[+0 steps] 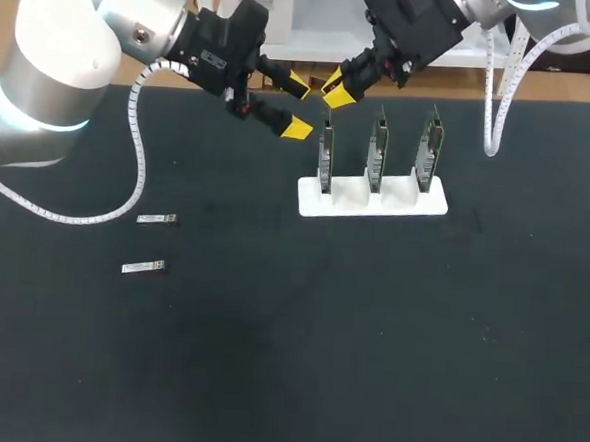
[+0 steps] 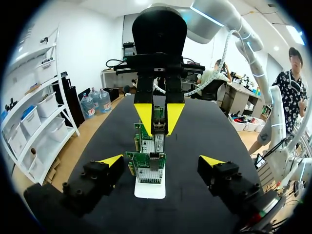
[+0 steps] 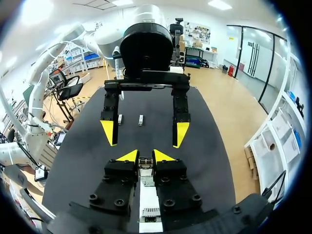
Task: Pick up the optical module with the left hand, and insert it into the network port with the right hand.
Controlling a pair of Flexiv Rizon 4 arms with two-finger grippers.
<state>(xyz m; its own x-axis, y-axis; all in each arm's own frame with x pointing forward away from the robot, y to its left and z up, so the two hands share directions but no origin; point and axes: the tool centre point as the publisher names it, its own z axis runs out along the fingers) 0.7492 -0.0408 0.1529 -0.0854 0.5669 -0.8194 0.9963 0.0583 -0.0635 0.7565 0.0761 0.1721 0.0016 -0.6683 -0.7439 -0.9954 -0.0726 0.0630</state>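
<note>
**Findings, near to far.**

1. Two spare units lie flat on the black table [image 1: 386, 367]. The first loose module [image 1: 143, 267] is nearest, and the second loose module [image 1: 157, 218] is just beyond it. They are apart from each other and well left of the stand. Neither is gripped.

2. Beyond them, a white stand [image 1: 371, 201] holds three network cards [image 1: 378, 154] upright on edge in a row.

3. The right gripper [image 1: 335, 90] hangs over the end card [image 1: 326, 155] on the left arm's side. Its yellow tips are drawn narrow and pinch the optical module [image 2: 159, 127] from two sides. The module is a small metal block, pointed down towards the card's upper edge. The network port [image 2: 153, 162] shows there as a metal cage. Whether the module touches any port cannot be told.

4. The left gripper [image 1: 298, 107] is just beside the right one, with its fingers spread wide and nothing between them.

**Handling assessment (judgement).** The module looks light and rigid. Its smooth metal shell could slip or twist in a light pinch. The best hold is probably on the flat long sides towards the rear, which leaves the nose free to enter. The contact end is likely delicate. The cards are thin and only slotted into the stand, so an off-axis push could flex or tip one. Entry should be straight and gentle.
</note>
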